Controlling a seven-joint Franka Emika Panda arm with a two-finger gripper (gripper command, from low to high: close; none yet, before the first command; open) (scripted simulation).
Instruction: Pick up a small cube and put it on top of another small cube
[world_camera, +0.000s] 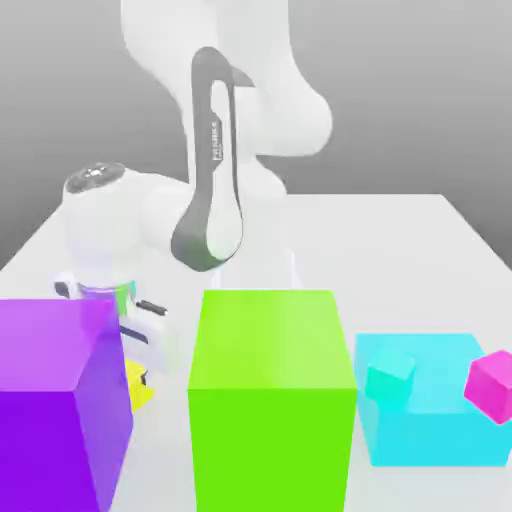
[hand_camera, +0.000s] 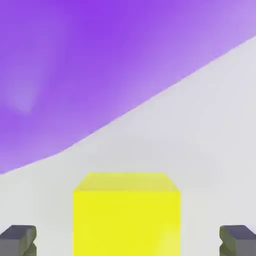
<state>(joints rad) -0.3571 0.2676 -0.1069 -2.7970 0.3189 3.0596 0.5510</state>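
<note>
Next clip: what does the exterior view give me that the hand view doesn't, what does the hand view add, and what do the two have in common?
Exterior view alone: the white robot arm, the big green block, the big cyan block, the small teal cube and the small magenta cube.

Hand view alone: the open gripper, its dark fingertips standing apart on either side of the small bright yellow cube, not touching it.

Shared: the yellow cube, partly hidden in the exterior view, the big purple block beside it, and the pale grey table.

Exterior view faces arm across table (world_camera: 440, 230); hand view close; shared: yellow cube (hand_camera: 126, 215).
</note>
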